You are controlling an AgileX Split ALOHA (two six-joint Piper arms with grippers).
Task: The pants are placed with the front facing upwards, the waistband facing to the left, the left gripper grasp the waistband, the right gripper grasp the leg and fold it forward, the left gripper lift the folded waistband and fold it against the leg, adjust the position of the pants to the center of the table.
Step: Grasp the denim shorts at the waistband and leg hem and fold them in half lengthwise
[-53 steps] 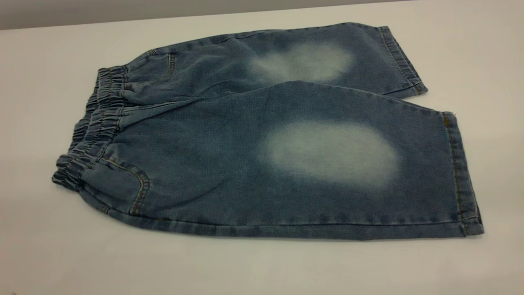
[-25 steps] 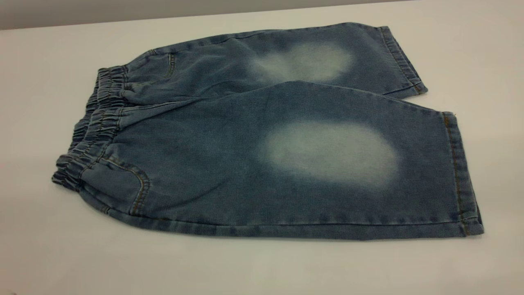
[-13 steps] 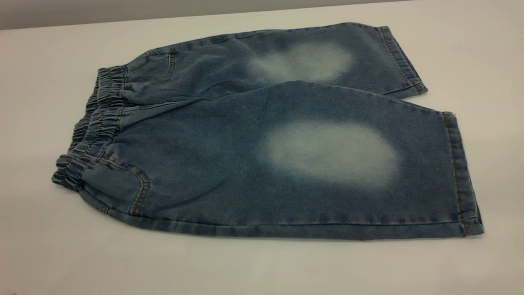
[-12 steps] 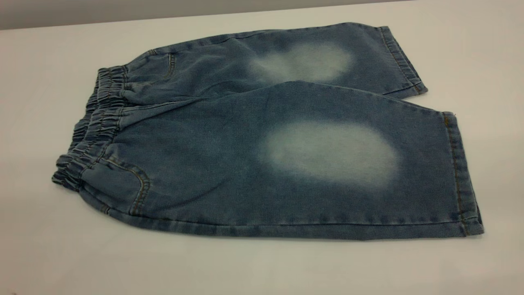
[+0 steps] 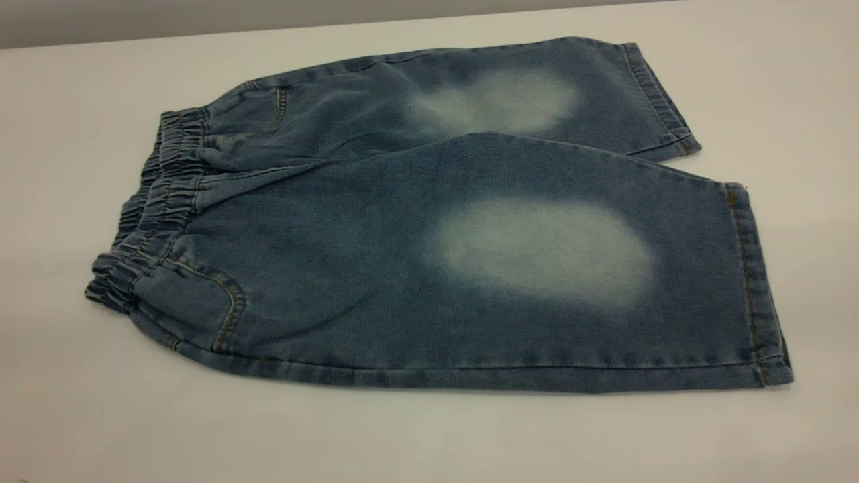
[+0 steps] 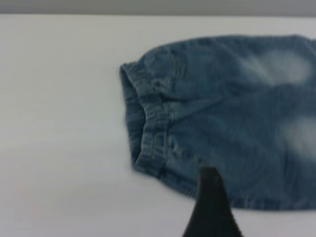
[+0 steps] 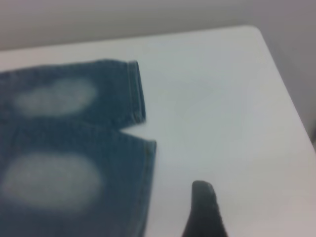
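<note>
The pants (image 5: 349, 268) lie flat and front up on the table (image 5: 429, 443), with the ruched waistband (image 5: 158, 201) at the left. Both legs point right; the near leg (image 5: 550, 255) slightly overlaps the far one (image 5: 510, 94), each with a pale oval. Neither gripper shows in the exterior view. In the left wrist view the left gripper (image 6: 209, 173) hovers shut, as one black wedge just beside the pants' side seam near the waistband (image 6: 148, 123). In the right wrist view the right gripper (image 7: 202, 186) is shut, above bare table just beyond the leg hems (image 7: 136, 91).
White table surrounds the pants on all sides. The table's far edge (image 5: 268, 30) runs behind the pants, and its corner (image 7: 256, 29) shows in the right wrist view beyond the hems.
</note>
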